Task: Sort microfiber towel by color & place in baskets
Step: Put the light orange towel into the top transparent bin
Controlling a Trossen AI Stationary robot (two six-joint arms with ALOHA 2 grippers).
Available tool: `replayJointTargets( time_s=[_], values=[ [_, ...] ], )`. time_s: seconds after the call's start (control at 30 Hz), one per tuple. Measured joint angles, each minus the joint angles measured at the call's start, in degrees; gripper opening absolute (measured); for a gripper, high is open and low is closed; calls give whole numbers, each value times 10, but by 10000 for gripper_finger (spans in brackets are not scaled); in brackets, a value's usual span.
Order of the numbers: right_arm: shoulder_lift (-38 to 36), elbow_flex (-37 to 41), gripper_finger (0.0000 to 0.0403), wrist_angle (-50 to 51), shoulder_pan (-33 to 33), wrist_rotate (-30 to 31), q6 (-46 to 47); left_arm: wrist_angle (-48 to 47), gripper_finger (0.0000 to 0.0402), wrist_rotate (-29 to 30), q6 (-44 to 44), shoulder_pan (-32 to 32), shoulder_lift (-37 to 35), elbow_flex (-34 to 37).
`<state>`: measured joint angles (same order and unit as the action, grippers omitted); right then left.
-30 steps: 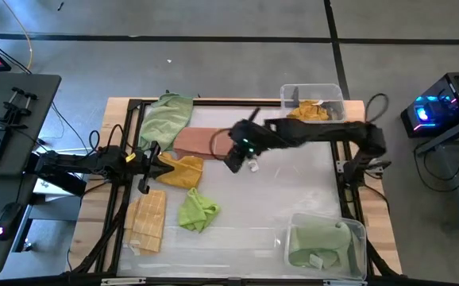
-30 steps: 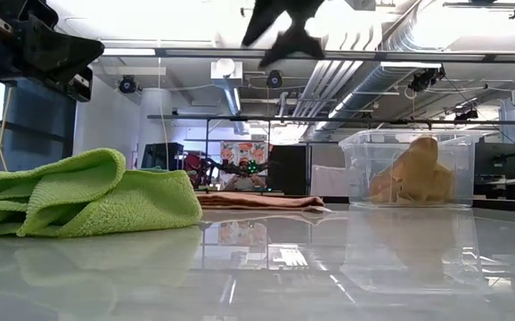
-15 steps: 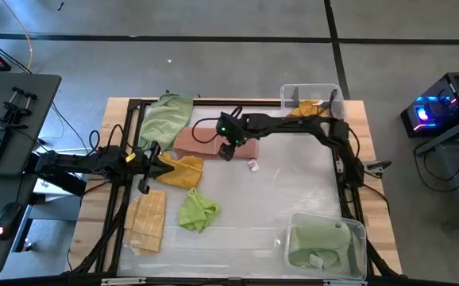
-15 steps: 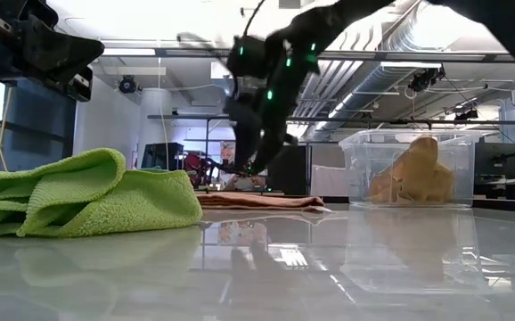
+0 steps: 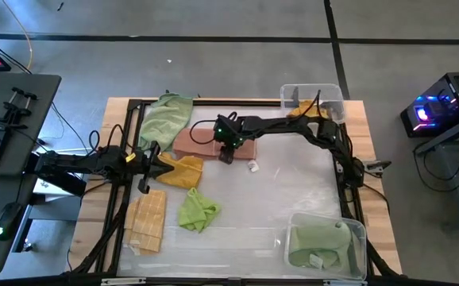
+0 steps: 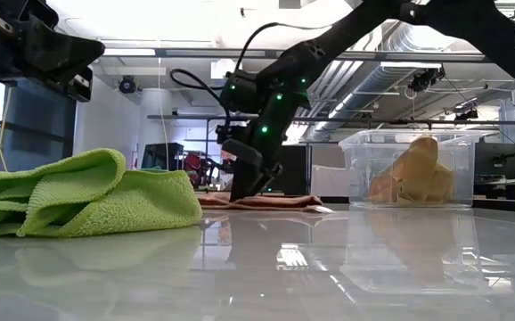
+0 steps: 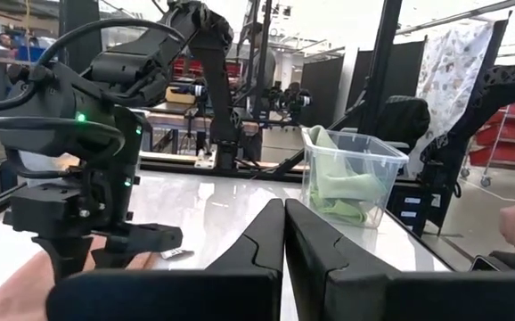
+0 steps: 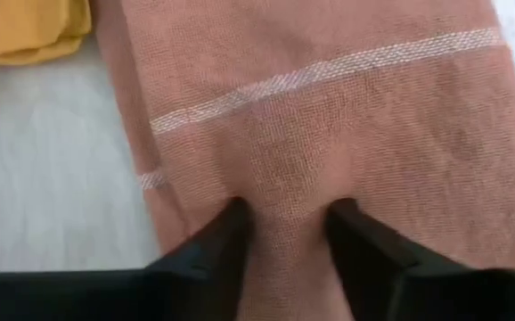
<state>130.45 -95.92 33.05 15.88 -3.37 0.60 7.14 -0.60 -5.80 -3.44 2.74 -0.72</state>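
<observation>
A salmon towel with a pale stripe point(image 5: 202, 141) lies flat at the table's far middle. My right gripper point(image 5: 225, 152) stands on its near edge, pointing down and open point(image 8: 289, 223); the low view shows it over the towel point(image 6: 244, 189). My left gripper point(image 5: 154, 163), shut point(image 7: 284, 234), waits at the table's left beside a yellow towel point(image 5: 183, 169). The far-right basket point(image 5: 330, 94) holds a yellow towel. The near-right basket point(image 5: 358, 230) holds a green one. My right gripper comes from above, pointing down, and sets both fingertips point(image 8: 231, 223) on the salmon towel near its near edge point(image 8: 289, 201). The fingers stand apart, and a low ridge of cloth rises between them. The towel lies flat on the table.
A green towel point(image 5: 166, 117) lies at the far left corner. A crumpled green towel point(image 5: 198, 210) and a folded tan towel point(image 5: 148, 218) lie near left. A small white tag point(image 5: 253, 166) sits by the salmon towel. Bare tabletop fills the middle and right.
My right gripper has come down from high above the table's middle, moving a little toward the left and far edges, and has landed on the salmon towel's near edge. The towels have stayed where they were.
</observation>
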Motion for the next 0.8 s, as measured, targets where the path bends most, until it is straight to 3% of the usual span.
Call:
replayJointTargets(
  time_s=[0.13, 0.2, 0.37, 0.53, 0.8],
  values=[
    [2, 0, 40, 14, 0, -13, -43, 0, 0, 25, 0, 0, 0, 0],
    [-9, 1, 16, 22, 2, -17, -55, 0, 0, 47, 0, 0, 0, 0],
    [-65, 9, 38, 65, 8, -16, -54, 0, 0, 98, 0, 0, 0, 0],
    [-173, 5, 17, 78, 22, -12, -51, 3, 0, 159, 0, 0, 0, 0],
    [-377, 4, 21, 109, 46, 81, -60, 4, 0, 182, 0, 1, 0, 0]
  ],
)
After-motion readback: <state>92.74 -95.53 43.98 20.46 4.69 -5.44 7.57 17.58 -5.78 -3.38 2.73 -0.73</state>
